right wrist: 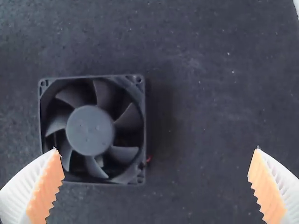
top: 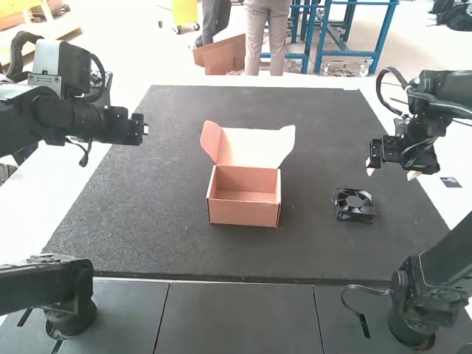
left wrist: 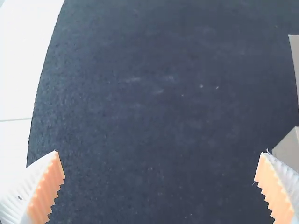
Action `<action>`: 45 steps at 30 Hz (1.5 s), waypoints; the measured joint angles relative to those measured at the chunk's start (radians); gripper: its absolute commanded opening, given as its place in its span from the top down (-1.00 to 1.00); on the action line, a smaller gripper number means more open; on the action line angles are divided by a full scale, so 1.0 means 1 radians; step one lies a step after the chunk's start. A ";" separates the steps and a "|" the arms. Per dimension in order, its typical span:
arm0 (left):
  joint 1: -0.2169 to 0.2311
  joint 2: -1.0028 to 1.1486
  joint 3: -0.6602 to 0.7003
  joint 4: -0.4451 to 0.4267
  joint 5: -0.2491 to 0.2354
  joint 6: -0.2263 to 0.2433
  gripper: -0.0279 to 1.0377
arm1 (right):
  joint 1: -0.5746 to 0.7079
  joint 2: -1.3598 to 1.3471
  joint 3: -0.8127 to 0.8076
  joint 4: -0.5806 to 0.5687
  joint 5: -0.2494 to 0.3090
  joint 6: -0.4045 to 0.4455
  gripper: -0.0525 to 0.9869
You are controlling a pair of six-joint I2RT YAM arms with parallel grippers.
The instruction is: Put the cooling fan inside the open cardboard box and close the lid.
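We see the left arm stretched out level from the table's left side, its wrist roughly horizontal; the left gripper [top: 140, 129] sits above the left part of the black mat [top: 147, 199], well apart from the cardboard box [top: 244, 197]. In the left wrist view this gripper [left wrist: 160, 156] has its ribbed white fingers [left wrist: 44, 189] with orange pads spread wide, with bare mat between them and nothing held.

The right arm comes in from the table's right side and bends downward at the wrist; the right gripper [top: 391, 166] hangs over the mat's right part, above and a little beyond the cooling fan [top: 354, 203], not touching it. In the right wrist view we find this gripper [right wrist: 155, 151] gaping just as wide and empty; the fan [right wrist: 92, 129] lies below it, closer to one finger than to the other.

The fan rests flat on the mat to the right of the box, apart from it, hub and blades facing up; its frame is square, so we can pick out no long axis; a speck of red shows at one corner.

The box stands near the mat's middle with its opening upward and its longer side running left to right; the lid [top: 251, 146] stands raised at the far edge, a small flap at each end.
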 measured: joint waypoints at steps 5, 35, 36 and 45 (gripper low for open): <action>0.000 0.005 0.013 -0.002 0.000 0.000 -0.87 | 0.000 0.064 -0.036 0.038 0.017 -0.004 -0.84; 0.000 0.053 0.056 -0.011 0.000 -0.003 -0.87 | -0.032 0.314 0.007 0.108 0.068 0.001 -0.83; 0.000 0.058 0.056 -0.011 0.000 -0.003 -0.87 | -0.031 0.325 0.007 0.107 0.068 0.001 -0.83; 0.019 0.076 0.058 -0.005 0.003 -0.003 -0.87 | -0.032 0.366 0.010 0.096 0.060 0.007 -0.39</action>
